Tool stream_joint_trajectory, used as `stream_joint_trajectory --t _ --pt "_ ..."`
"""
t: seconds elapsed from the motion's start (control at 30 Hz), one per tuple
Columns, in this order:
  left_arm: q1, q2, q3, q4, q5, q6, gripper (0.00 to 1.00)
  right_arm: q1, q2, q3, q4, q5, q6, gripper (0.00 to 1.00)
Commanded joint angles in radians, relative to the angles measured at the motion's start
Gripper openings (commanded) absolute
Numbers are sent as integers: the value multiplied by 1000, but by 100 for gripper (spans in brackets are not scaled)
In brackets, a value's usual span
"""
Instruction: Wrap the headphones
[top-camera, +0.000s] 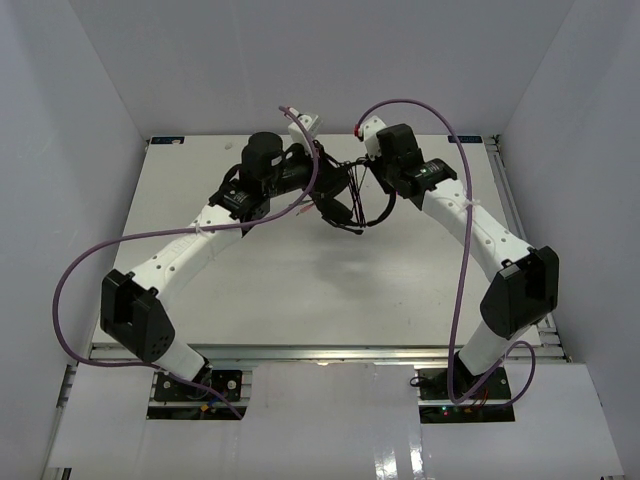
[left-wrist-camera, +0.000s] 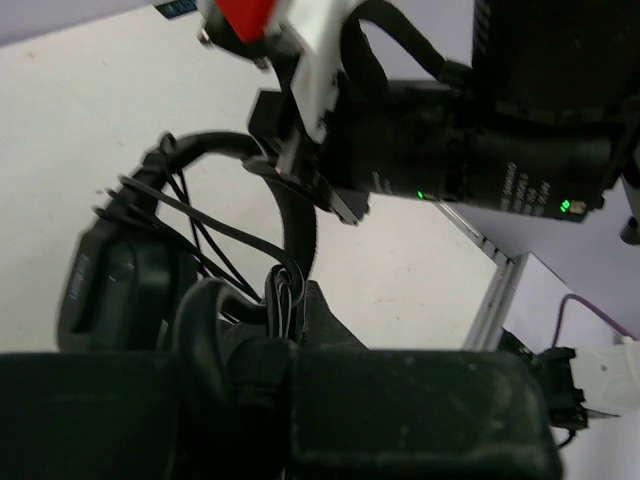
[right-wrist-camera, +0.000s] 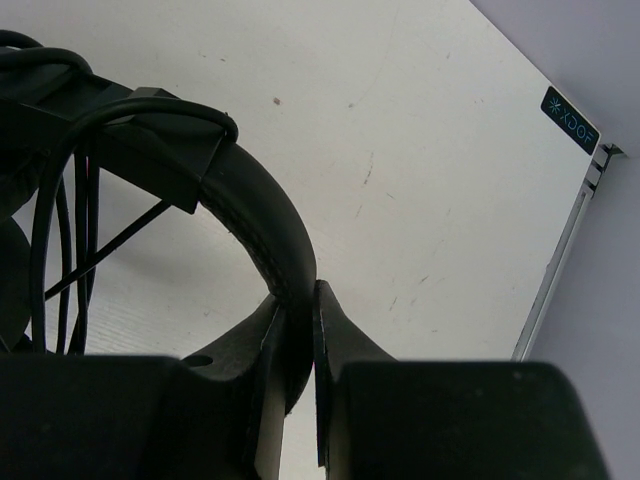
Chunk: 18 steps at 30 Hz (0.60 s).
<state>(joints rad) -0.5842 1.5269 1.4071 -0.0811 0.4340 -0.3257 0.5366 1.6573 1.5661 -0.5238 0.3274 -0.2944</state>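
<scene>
The white table (top-camera: 300, 290) is carrying the whole scene, with the left arm (top-camera: 190, 250) and the right arm (top-camera: 480, 230) reaching in from the near edge and meeting over its far half. A purple cable (top-camera: 70, 290) is looping wide beside the left arm, and another is arching over the right arm. The headphones (top-camera: 342, 205) are hanging between the two wrists, above the far middle of the table rather than lying flat on it. The right gripper (right-wrist-camera: 298, 350) is clenching the headband (right-wrist-camera: 255, 210): the curved black band is running down between its fingers (right-wrist-camera: 345, 345), which are pressing on it from both sides. The left gripper (left-wrist-camera: 275, 320) is sitting just below an earcup (left-wrist-camera: 110, 290), with the band's other end and some cord strands dipping toward its jaws, and it appears to be pinching the headphones there. The thin black cord (left-wrist-camera: 220, 228) is crossing the open arc of the band in several loose strands.
</scene>
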Motion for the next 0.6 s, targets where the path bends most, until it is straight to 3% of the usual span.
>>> stream_joint_trajectory --t 0.0,0.33,0.57 --pt "-58 -14 20 -15 60 -86 0 -38 14 67 29 -20 59 8" --pt "-195 53 13 -15 77 -145 0 -77 46 108 30 -46 96 8" --pt "-252 43 -108 -12 59 -209 0 -125 47 122 28 -86 121 8"
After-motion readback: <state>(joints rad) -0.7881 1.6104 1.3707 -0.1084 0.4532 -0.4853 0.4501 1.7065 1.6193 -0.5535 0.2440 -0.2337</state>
